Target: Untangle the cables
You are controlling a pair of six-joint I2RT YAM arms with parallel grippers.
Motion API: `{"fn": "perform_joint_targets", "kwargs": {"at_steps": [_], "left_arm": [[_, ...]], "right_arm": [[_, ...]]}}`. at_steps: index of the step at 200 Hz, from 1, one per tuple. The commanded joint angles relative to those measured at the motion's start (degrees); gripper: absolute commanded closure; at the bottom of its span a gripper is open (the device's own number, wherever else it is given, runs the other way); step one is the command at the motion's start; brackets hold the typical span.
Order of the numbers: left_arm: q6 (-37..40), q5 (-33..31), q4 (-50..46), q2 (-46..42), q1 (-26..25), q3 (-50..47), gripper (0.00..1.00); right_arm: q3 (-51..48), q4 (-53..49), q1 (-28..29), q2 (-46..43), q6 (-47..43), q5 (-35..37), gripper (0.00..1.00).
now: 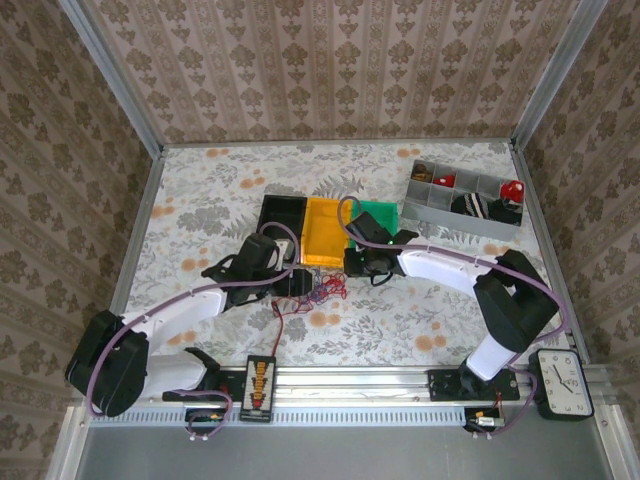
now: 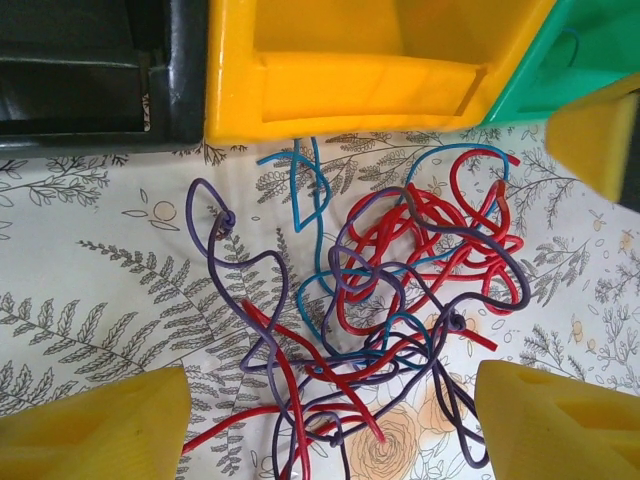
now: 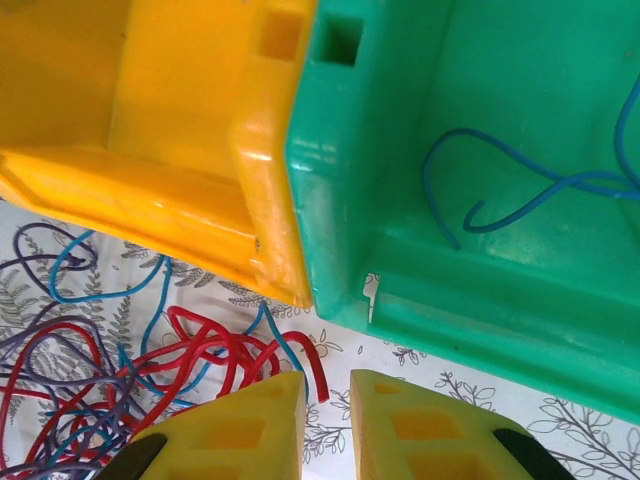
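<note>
The left gripper (image 2: 330,405) is spread wide, its two yellow fingers (image 2: 100,425) standing well apart on either side of the cables (image 2: 400,290). The cables lie as one tangled bunch of red, blue and purple strands on the flowered table (image 2: 80,290). The near part of the bunch sits between those fingers and the rest spills ahead of them; nothing is pinched. Whether the fingertips touch the tabletop cannot be told. Straight ahead of this gripper, just past the bunch, stands the yellow bin (image 2: 360,70). The black bin (image 2: 90,70) touches it ahead to the left, and a corner of the green bin (image 2: 530,70) shows ahead to the right.

The right gripper (image 3: 328,420) has its fingers drawn nearly together, leaving a narrow slit with nothing seen in it. The bunch lies off to the left of these fingers in the wrist view, one red loop just beside the left finger. Ahead of this gripper the yellow and green bins meet wall to wall. One blue strand (image 3: 520,200) lies apart from the bunch, curled on the floor of the green bin, ahead and to the right of the fingers.

From overhead the bunch lies between the two grippers, close to both. A grey divided tray (image 1: 465,205) stands well beyond the right gripper, off to its right.
</note>
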Motion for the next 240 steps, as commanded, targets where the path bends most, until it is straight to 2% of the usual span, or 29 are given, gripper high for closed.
{"fn": "perform_joint_targets", "kwargs": {"at_steps": [1, 177, 219, 240], "left_arm": [[0.8, -0.6, 0.6, 0.3, -0.4, 1.8, 0.25], [1.3, -0.5, 0.2, 1.8, -0.9, 2.7, 0.25], [1.6, -0.2, -0.2, 2.7, -1.2, 3.7, 0.25], [2.1, -0.2, -0.5, 3.1, -1.5, 4.5, 0.25]], "right_arm": [[-1.0, 0.7, -0.1, 0.5, 1.2, -3.0, 0.78], [-3.0, 6.6, -1.3, 2.8, 1.7, -7.0, 0.76], [-3.9, 8.4, -2.5, 2.6, 2.2, -8.3, 0.92], [-4.7, 7.7, -3.1, 1.0, 1.9, -8.1, 0.95]]}}
